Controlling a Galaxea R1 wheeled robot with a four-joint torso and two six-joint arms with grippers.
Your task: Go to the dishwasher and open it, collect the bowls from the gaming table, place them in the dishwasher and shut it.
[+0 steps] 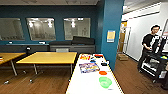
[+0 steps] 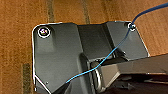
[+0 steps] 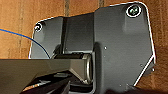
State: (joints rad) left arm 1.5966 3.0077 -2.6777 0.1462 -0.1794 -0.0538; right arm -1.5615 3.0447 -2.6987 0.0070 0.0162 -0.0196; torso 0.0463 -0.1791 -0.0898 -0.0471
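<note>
The gaming table (image 1: 83,85), long and narrow with a plain white top, runs away from me at the lower middle of the head view. Near its close end lies the larger light green bowl (image 1: 105,82). Just beyond it sits the smaller, flatter orange-red bowl (image 1: 102,73). The dishwasher is out of view. Both wrist views look down past the robot's dark plate at brown wood floor.
Colourful boxes and papers (image 1: 89,67) cover the white table's far half. Yellow wood-topped tables (image 1: 47,57) stand to the left. A teal pillar (image 1: 110,30) rises behind the white table. At right a person (image 1: 149,45) stands by a dark cart (image 1: 156,65) on wood floor.
</note>
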